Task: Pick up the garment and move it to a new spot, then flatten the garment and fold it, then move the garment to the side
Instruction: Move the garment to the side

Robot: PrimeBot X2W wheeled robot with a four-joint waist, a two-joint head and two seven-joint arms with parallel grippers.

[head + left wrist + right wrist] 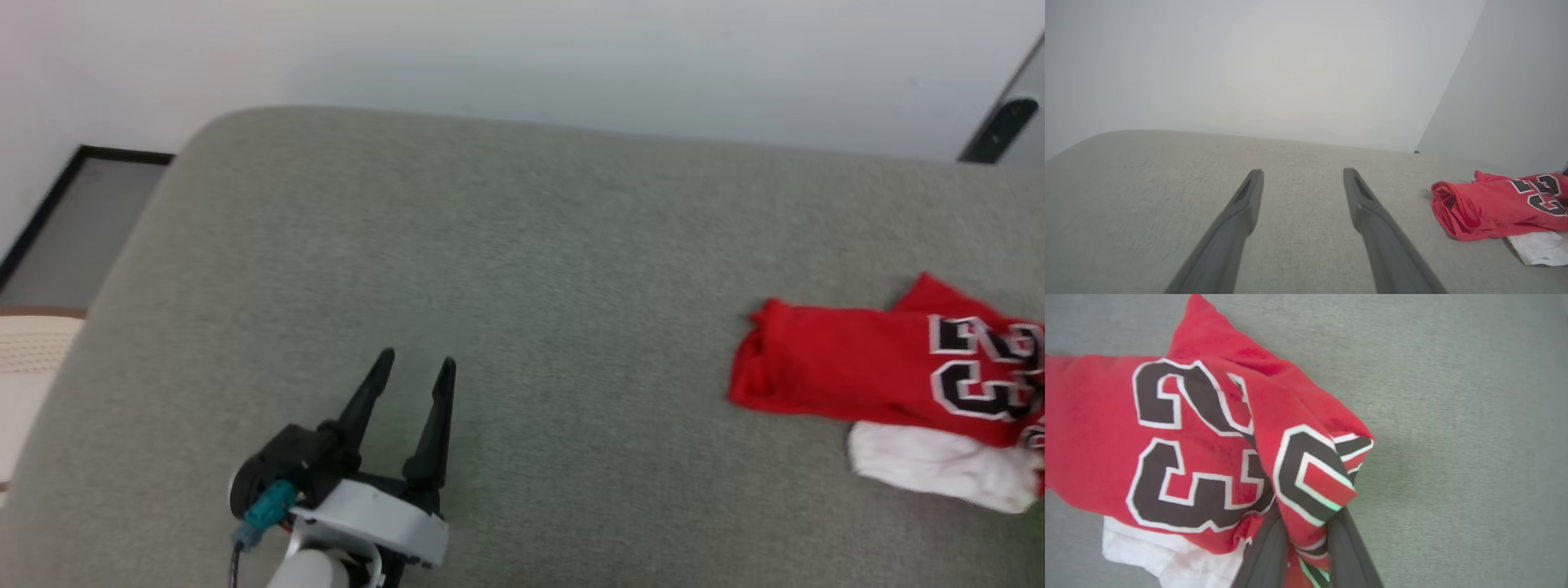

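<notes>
**Garment bunched at the right, wide bare fabric to the left**

We see the garment [857, 371] [1486, 204] [1094, 416] lying crumpled on the grey upholstered surface [522, 245] at the right side of the head view, where the frame edge cuts it off. Its black, white-outlined digits face up, and a white sleeve [939, 469] sticks out from under the red cloth on the near side.

In the right wrist view, the right end effector [1306, 522] has its two dark fingers closed narrowly on a raised fold of the red cloth, with the fabric pinched between them.

The left end effector [416, 359] [1303, 173] is spread fully wide and holds nothing. It sits over the near-left part of the surface, well apart from the garment.

Between the two lies a broad, bare stretch of upholstery. The surface's far edge runs along a white wall [571, 57], and its far-left corner [220, 131] is rounded. Beyond the left edge we see a dark-framed strip of floor [82, 220].
</notes>
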